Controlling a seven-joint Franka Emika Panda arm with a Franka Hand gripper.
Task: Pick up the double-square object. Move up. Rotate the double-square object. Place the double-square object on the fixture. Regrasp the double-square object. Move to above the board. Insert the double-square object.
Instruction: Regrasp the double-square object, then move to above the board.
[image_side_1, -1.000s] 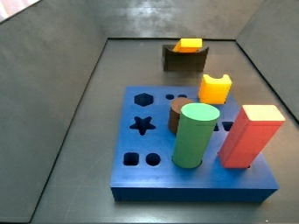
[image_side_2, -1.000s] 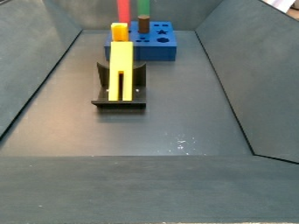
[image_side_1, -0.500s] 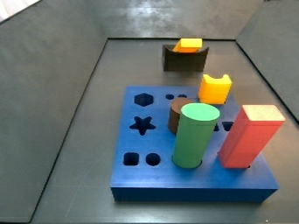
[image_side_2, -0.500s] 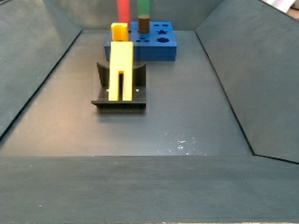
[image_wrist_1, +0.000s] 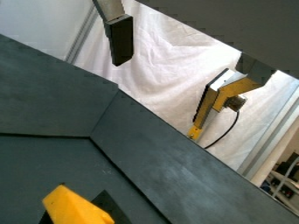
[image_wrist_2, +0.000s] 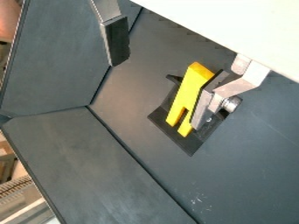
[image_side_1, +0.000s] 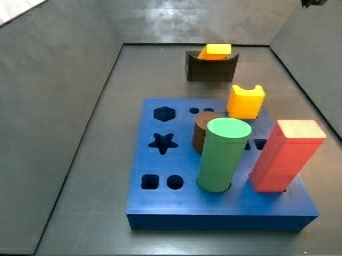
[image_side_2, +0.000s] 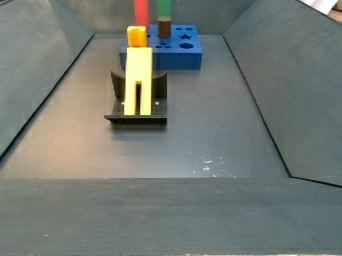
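The double-square object (image_side_2: 138, 80) is a long yellow piece that leans upright on the dark fixture (image_side_2: 136, 118) in the middle of the floor. It also shows in a side view (image_side_1: 215, 50) and in both wrist views (image_wrist_2: 187, 96) (image_wrist_1: 76, 206). My gripper (image_wrist_2: 176, 61) hangs high above the fixture, open and empty. Its fingers (image_wrist_2: 114, 39) stand wide apart, well clear of the piece. It shows the same way in a wrist view (image_wrist_1: 181, 52). I cannot make the gripper out in the side views.
The blue board (image_side_1: 174, 195) lies beyond the fixture (image_side_1: 211, 70) and holds a green cylinder (image_side_1: 223, 153), a red block (image_side_1: 289, 155), an orange piece (image_side_1: 246, 101) and a brown cylinder (image_side_1: 207, 128). Sloped grey walls enclose the floor.
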